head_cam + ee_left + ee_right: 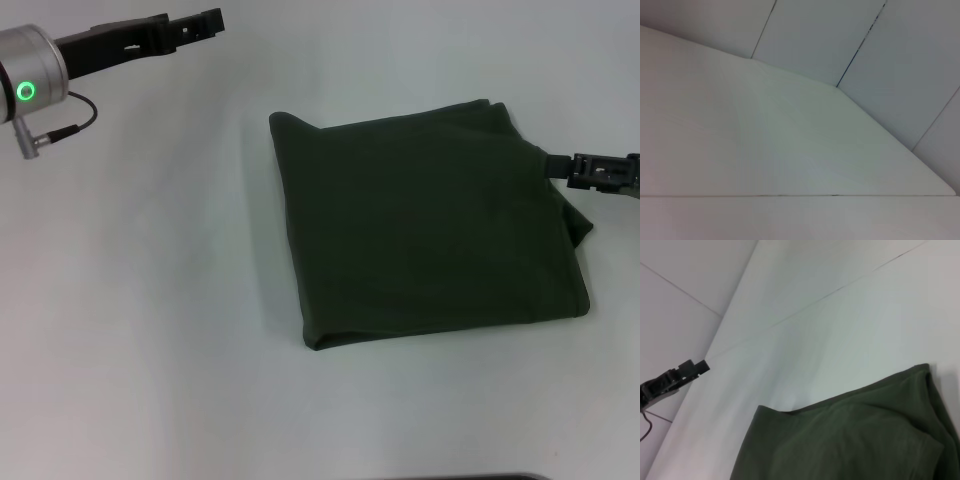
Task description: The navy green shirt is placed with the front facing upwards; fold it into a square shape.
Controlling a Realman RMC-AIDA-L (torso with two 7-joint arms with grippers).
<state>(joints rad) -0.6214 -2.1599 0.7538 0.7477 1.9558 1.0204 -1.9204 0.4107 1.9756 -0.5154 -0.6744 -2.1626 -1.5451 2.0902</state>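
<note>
Surface (150, 330): white, plain, filling the head view; the left wrist view shows only this white top, a thin seam line across it, and pale wall panels (900, 55) behind. The right wrist view shows the same top with a seam line and wall panels to one side.

Shirt (430, 225): dark green cloth, folded into a rough four-sided block, lying flat right of centre on the surface. No lettering or label is visible on the upper face. Its edges run slightly askew to the surface edge, the block turned a little so that its far-left corner sits higher in the head view than its near-left corner. The longer axis runs left to right, though the shape is close to square. The right edge is uneven, with a small fold of cloth sticking out at the right side. The right wrist view shows the shirt (850, 440) from low and close, with layered folds at one corner that the head view does not make clear.

Left pincer (205, 20): black, held at the far left, well apart from the shirt; it is open. It appears small and distant in the right wrist view (692, 369).

Right pincer (555, 165): black, at the shirt's right edge, open near the cloth at the far-right corner.
</note>
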